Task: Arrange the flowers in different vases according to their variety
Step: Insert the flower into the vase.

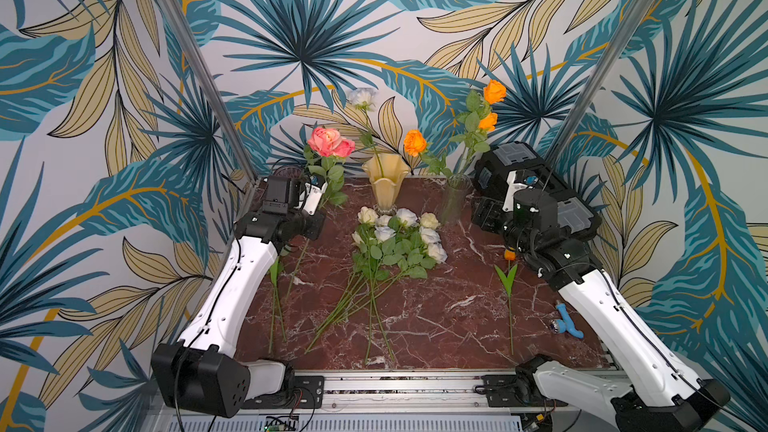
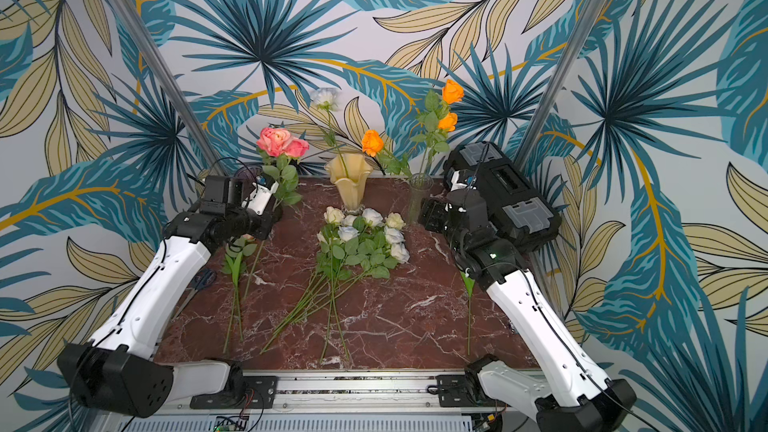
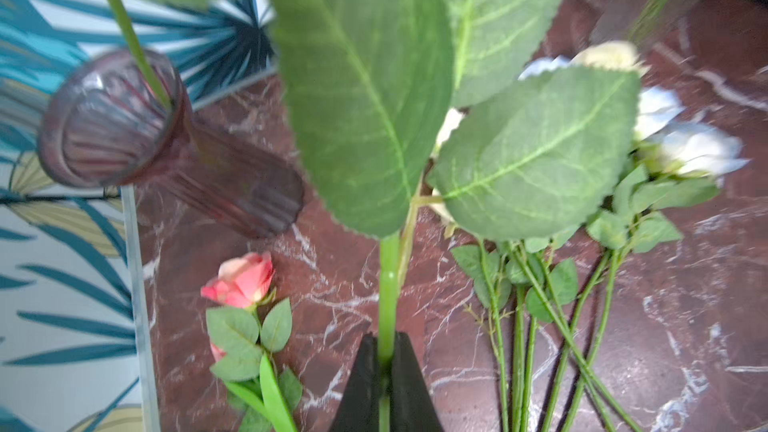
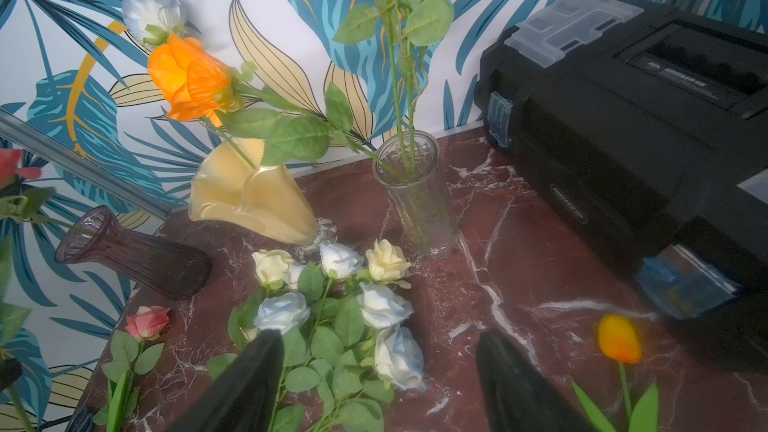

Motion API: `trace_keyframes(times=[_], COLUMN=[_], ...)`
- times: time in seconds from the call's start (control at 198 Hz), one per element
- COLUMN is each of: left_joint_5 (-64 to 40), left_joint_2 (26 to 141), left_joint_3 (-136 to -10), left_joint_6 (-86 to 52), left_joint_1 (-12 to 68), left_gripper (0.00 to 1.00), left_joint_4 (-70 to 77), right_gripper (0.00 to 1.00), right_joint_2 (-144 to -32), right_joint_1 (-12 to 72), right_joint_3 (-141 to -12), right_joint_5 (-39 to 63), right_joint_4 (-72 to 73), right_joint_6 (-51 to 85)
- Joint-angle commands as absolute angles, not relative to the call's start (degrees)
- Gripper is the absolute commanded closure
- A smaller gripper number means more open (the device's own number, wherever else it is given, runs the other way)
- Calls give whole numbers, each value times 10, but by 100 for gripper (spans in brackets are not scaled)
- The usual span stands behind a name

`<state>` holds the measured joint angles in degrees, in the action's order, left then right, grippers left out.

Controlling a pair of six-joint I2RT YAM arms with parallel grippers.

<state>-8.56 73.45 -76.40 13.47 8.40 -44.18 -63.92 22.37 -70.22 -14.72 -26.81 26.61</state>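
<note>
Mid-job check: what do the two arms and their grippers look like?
The left arm and right arm have white moulded shells, black joints and blocky black base housings, with a thin black cable along each white link. A small white module with a blue fitting sits near each wrist. The left gripper and right gripper have matte black, tapered, wedge-shaped jaws.
</note>
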Motion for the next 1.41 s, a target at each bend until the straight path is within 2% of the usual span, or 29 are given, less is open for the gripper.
trace_keyframes(times=[0.0,0.349,0.748,0.924,1.091,1.404], left_joint_5=[-167,-229,-158,-132,-135,-159], left_joint_2=[713,731,735,720,712,734], left_joint_3=[-817,-955,-1070,-1065,-1039,-919], left_joint_6=[162,157,188,198,188,109], left_joint_1=[93,101,100,84,35,-38], left_gripper=[100,100,100,100,100,100], left_joint_4=[-387,-339,-326,-315,-274,-75], right_gripper=[22,22,22,22,22,22], right_joint_2=[-647,-655,-654,-662,-670,-667], right_joint_1=[221,221,221,221,221,221], right_joint_3=[-715,-720,-718,-725,-732,-735], right_joint_5=[-147,-145,-153,-151,-147,-151], right_joint_4=[-254,-248,-251,-250,-247,-247], right_joint_6=[272,276,275,273,273,269])
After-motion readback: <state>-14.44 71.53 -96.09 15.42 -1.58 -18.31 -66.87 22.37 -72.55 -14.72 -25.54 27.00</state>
